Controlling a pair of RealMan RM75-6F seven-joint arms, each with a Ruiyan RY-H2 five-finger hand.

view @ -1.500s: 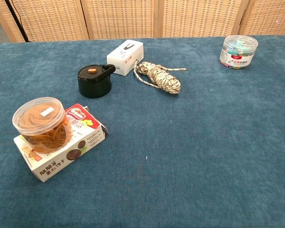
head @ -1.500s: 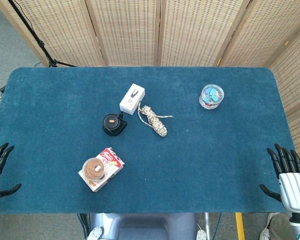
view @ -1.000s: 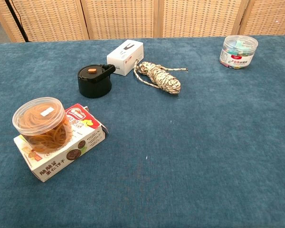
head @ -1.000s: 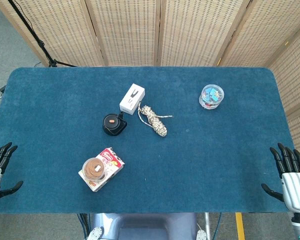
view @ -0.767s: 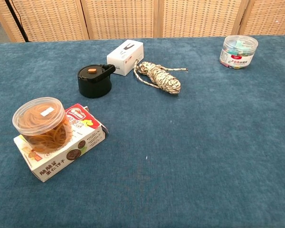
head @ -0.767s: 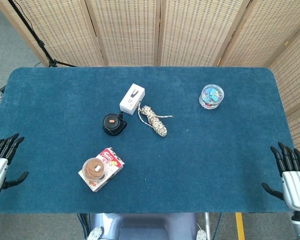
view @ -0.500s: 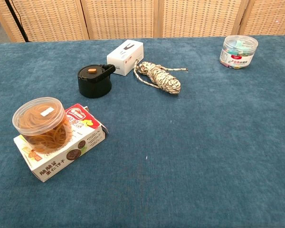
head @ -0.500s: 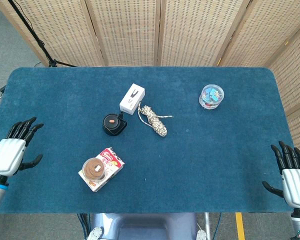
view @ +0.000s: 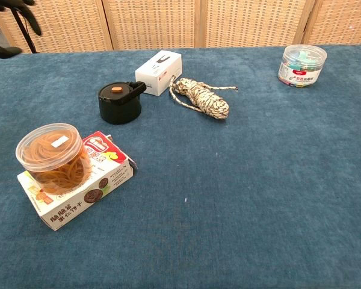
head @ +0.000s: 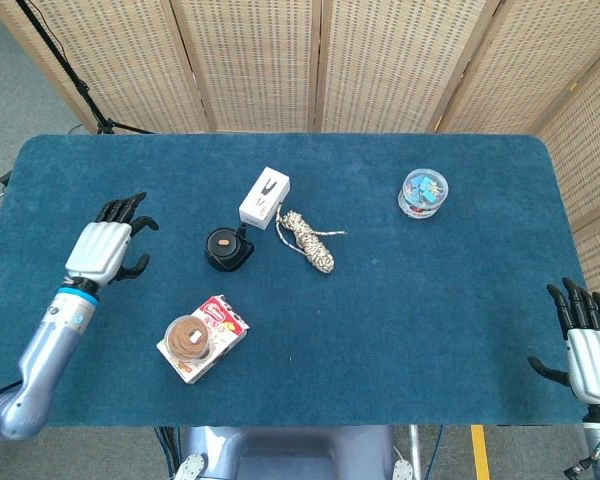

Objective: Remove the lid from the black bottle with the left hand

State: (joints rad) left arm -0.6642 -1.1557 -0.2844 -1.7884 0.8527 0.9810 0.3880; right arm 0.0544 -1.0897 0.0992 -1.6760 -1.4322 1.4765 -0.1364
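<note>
The black bottle is short and squat, with a black lid carrying an orange dot, and stands left of the table's middle. My left hand hovers over the cloth to the left of the bottle, well apart from it, fingers spread and holding nothing. In the chest view only its dark fingertips show at the top left corner. My right hand stays at the table's near right corner, fingers apart and empty.
A white box and a coiled rope lie just right of the bottle. A tub of rubber bands on a carton sits near the front left. A clear tub of clips stands at the far right.
My left hand has swung from the table's near left edge forward and inward toward the bottle. The right hand has barely moved.
</note>
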